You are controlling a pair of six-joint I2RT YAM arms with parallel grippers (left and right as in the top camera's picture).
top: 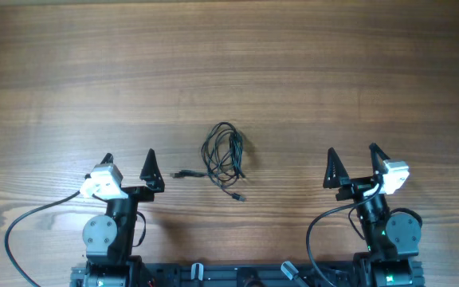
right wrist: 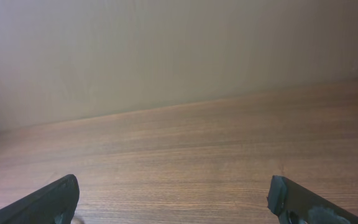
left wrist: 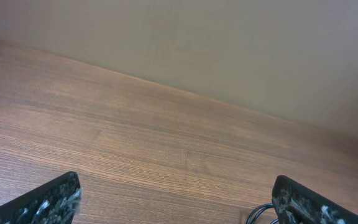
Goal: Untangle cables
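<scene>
The cables (top: 223,154) are thin black cords bunched in loose loops at the middle of the wooden table, with plug ends trailing left and down. A small loop of them shows at the bottom right of the left wrist view (left wrist: 260,213). My left gripper (top: 128,163) is open and empty, to the left of the bunch. My right gripper (top: 355,159) is open and empty, to the right of the bunch. In both wrist views, left (left wrist: 178,198) and right (right wrist: 174,198), the fingers are wide apart with bare table between them.
The wooden table (top: 229,64) stretches far beyond the cables. A pale wall (right wrist: 166,50) stands past the table's far edge. The arm bases and their thick black wires (top: 22,223) sit along the near edge.
</scene>
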